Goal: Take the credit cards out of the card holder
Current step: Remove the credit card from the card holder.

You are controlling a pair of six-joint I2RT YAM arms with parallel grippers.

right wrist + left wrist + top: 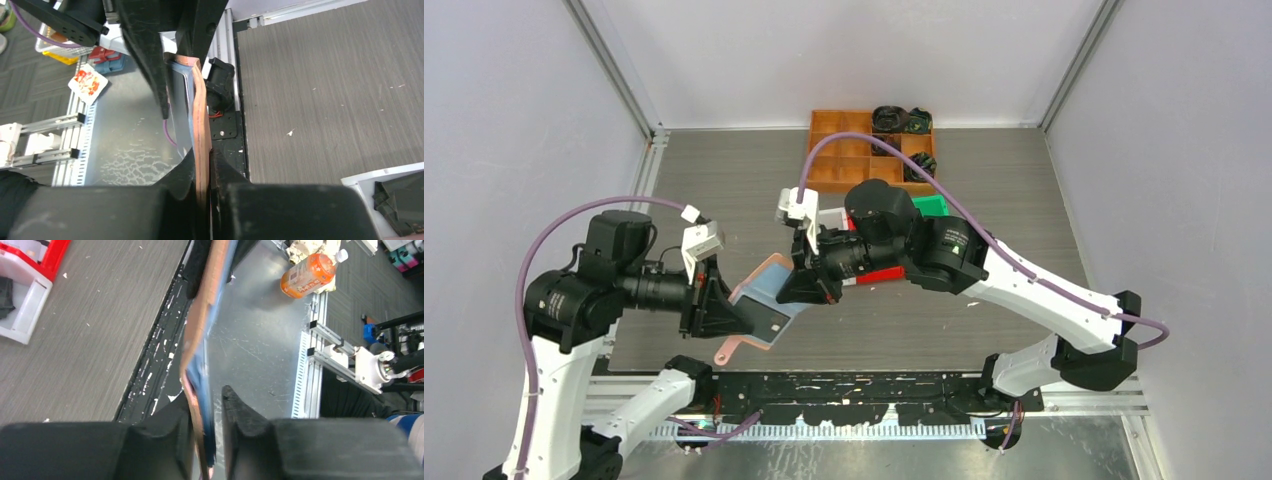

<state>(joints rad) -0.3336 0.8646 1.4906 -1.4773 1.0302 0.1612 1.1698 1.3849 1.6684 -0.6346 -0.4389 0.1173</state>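
The salmon-pink card holder (pixel 769 290) hangs open in the air between my two grippers, its pale blue pockets facing up. A dark card (pixel 774 322) shows in a pocket at its lower end, and the strap tab (pixel 729 352) dangles below. My right gripper (pixel 792 296) is shut on the holder's upper edge; in the right wrist view both jaws (pixel 202 152) press the pink leather (pixel 200 100). My left gripper (pixel 744 320) straddles the lower edge. In the left wrist view (pixel 206 394) one finger touches the holder (pixel 200 325), and a thin gap shows beside the blue pockets.
An orange compartment tray (pixel 854 150) stands at the back of the table. A green bin (pixel 932 205), a red bin (pixel 886 275) and a white bin (pixel 829 215) sit under the right arm. The table's near edge and black rail (pixel 854 385) lie below the holder.
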